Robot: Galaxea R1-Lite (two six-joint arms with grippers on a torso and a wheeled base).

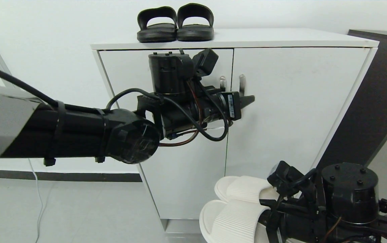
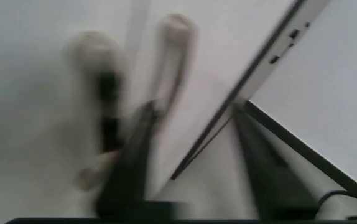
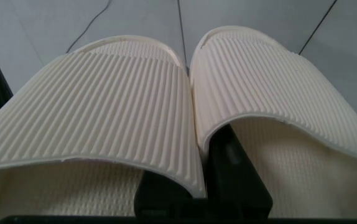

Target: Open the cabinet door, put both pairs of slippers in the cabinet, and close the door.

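- Left gripper (image 1: 246,99) is raised in front of the cabinet (image 1: 298,101), its tip at the lower end of the right door's handle (image 1: 241,83), just beside the left door's handle (image 1: 222,83).
- It is half open; the left wrist view is too blurred to show whether it touches the handle.
- Both cabinet doors lie flush and closed.
- Right gripper (image 1: 268,210) is low in front of the cabinet's right door, pinching the white slippers (image 1: 237,209). One finger sits under each ribbed strap, and the two inner strap edges are clamped together between them.
- The white slippers are held side by side, toes pointing away from the gripper toward the floor (image 1: 79,209) at the cabinet's base.
- The black slippers (image 1: 176,25) stand as a pair on top of the cabinet, above the left door, well apart from both grippers.
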